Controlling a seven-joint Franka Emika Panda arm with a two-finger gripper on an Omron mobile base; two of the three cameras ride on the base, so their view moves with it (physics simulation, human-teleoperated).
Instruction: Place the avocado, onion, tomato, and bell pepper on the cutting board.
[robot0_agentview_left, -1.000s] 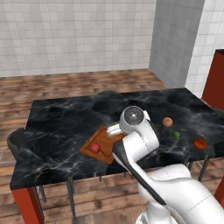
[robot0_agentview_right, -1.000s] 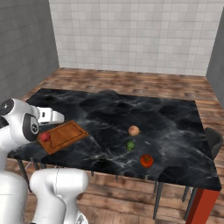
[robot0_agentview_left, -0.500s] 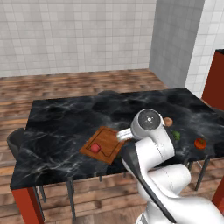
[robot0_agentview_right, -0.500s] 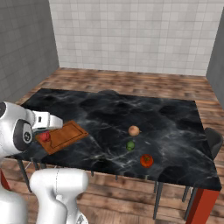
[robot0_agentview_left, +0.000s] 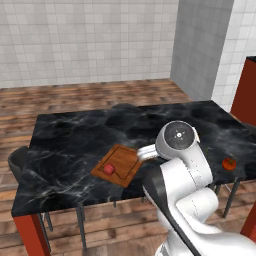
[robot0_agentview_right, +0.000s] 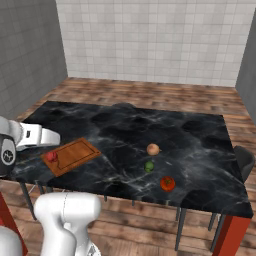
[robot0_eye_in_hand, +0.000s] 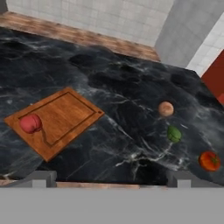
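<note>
The cutting board (robot0_eye_in_hand: 54, 120) is lying on the black tabletop (robot0_eye_in_hand: 131, 87) with one red piece (robot0_eye_in_hand: 30, 123) sitting on its corner. The onion (robot0_eye_in_hand: 166, 108), avocado (robot0_eye_in_hand: 174, 134) and tomato (robot0_eye_in_hand: 209, 161) are waiting well apart from it. The claw (robot0_eye_in_hand: 109, 178) is hanging released, holding nothing. Next, I think it is needing to reach over and grab the onion

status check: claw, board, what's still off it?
Claw open, empty, above table. Red piece on cutting board. Onion, avocado, orange-red piece on table, off board. Path clear.
</note>
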